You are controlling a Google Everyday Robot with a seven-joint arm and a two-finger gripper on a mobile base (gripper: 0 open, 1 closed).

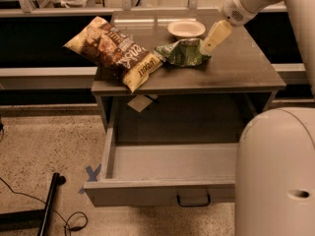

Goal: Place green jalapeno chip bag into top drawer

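Clutter on the grey table point(246, 70) comes to three things: a big brown-and-yellow chip bag point(115, 50) lying slantwise with its lower corner hanging over the front edge, a shallow white dish point(186, 28) near the back, and the green chip bag point(184, 52) between them, crumpled, near the middle of the top. The big bag's corner just meets the green bag's left end. Pale lettering runs across the big bag, and dark print along its yellow band, but neither can be read with any certainty; the green bag's label is too creased to read.

The gripper point(206, 49) reaches in from the upper right on a white arm point(246, 4), its tip at the green bag's right edge; whether it is open or closed, or has hold of anything, cannot be told.

Below the tabletop the drawer point(147, 194) stands pulled out, its dark handle point(193, 200) at the front. A paper tag point(140, 102) hangs under the table edge. The robot's white body point(275, 171) hides the drawer's right end. Blue tape point(93, 173) marks the floor, beside a black pole point(49, 203) and cable point(71, 219).
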